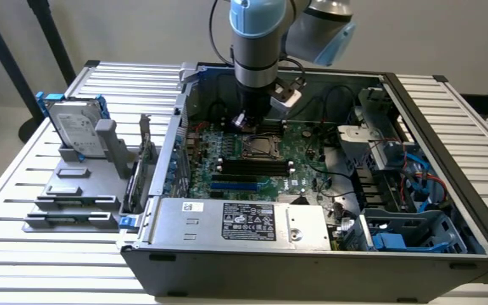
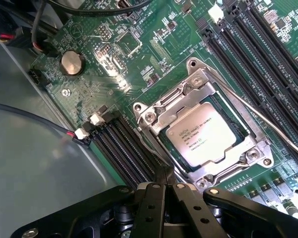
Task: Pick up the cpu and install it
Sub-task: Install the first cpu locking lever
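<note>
Arm [image 1: 257,44] vertical above motherboard [image 1: 227,155], closed tool [image 2: 163,174] beside socketed cpu [image 2: 206,137]

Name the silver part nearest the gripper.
The cpu, the small square chip in the motherboard socket beside the gripper; the hard drive and the labelled box sit farther off.

Exterior view: bright, even light from above. White table [image 1: 23,190] slats glow, almost washed out at exterior view's left and right. Inside of case [image 1: 312,267] much darker; board [image 1: 299,136] sits dim in its shade. Soft shine on arm [image 1: 257,38] and on silver box [image 1: 185,219].

Wrist view: strong, cool light. White glare spot on green board [image 2: 114,69]. Pale shine on cpu [image 2: 206,139] lid, print on it faint. Grey case wall [image 2: 30,173] hazy, dull reflection. Gripper [image 2: 164,173] black, in shade, soft close to lens.
</note>
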Controlling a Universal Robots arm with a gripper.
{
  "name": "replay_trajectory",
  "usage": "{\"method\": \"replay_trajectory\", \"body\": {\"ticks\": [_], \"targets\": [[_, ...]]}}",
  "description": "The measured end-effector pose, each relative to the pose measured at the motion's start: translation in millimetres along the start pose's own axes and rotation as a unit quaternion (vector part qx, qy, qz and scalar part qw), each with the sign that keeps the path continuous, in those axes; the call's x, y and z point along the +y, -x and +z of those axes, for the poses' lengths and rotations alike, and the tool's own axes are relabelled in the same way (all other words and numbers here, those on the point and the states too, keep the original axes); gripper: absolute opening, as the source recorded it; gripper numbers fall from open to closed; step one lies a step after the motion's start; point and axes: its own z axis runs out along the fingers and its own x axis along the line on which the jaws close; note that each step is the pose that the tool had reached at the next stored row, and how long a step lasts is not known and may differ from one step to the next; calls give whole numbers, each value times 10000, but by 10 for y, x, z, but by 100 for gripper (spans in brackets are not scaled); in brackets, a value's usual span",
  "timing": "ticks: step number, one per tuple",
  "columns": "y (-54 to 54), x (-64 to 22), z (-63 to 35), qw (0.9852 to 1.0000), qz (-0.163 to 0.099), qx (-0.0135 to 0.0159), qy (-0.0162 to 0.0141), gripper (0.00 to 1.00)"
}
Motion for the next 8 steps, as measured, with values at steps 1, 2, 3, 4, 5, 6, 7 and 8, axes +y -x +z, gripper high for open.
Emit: {"method": "replay_trajectory", "body": {"ticks": [1, 2, 3, 4, 5, 6, 7, 8], "targets": [[-2, 2, 0, 10000, -1, 0, 0, 11], [-4, 5, 1, 10000, -2, 0, -1, 11], [-7, 8, 1, 10000, -3, 0, -1, 11], [-10, 12, 2, 10000, -4, 0, -1, 11], [-14, 17, 2, 10000, -5, -1, -1, 11], [-17, 21, 3, 10000, -6, -1, -1, 11], [-21, 25, 4, 10000, -7, 0, -2, 11], [-24, 30, 4, 10000, -8, -1, -2, 11]]}}
